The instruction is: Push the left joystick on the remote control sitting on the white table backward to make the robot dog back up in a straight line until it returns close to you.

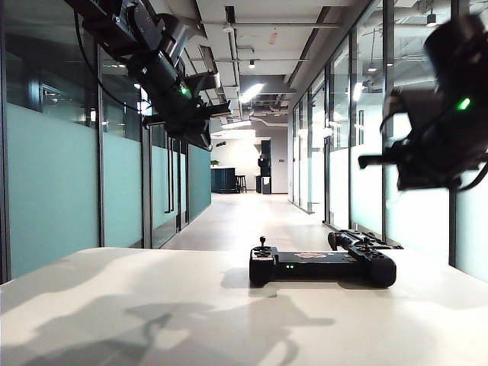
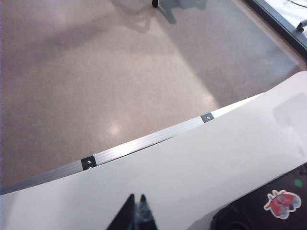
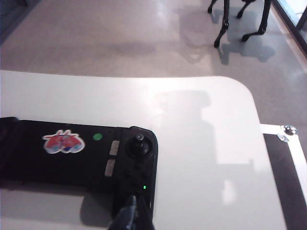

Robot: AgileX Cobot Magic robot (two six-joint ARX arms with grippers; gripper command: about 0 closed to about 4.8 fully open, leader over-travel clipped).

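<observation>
step: approaching left joystick (image 1: 262, 241) on remote control (image 1: 320, 264) | left end effector (image 2: 136, 214) narrow, empty, hovering over counter (image 1: 114, 305); right end effector (image 3: 133, 214) pinched shut, empty, over the control | advice: descending gently, then nudging stick straight backward

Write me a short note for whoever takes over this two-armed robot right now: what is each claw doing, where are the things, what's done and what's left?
Left gripper: shut, empty, raised above the broad white table beside the controller.
Right gripper: shut, empty, above the controller's near edge.
Flat black remote control with a red-and-white sticker: lying on the table, untouched.
Thin black left joystick: upright, nothing touching it.
Small dark four-legged robot dog: only its legs show, standing on the floor beyond the table.
Done: nothing visible yet.
Left: bring a gripper to the left joystick and push it backward.
</observation>
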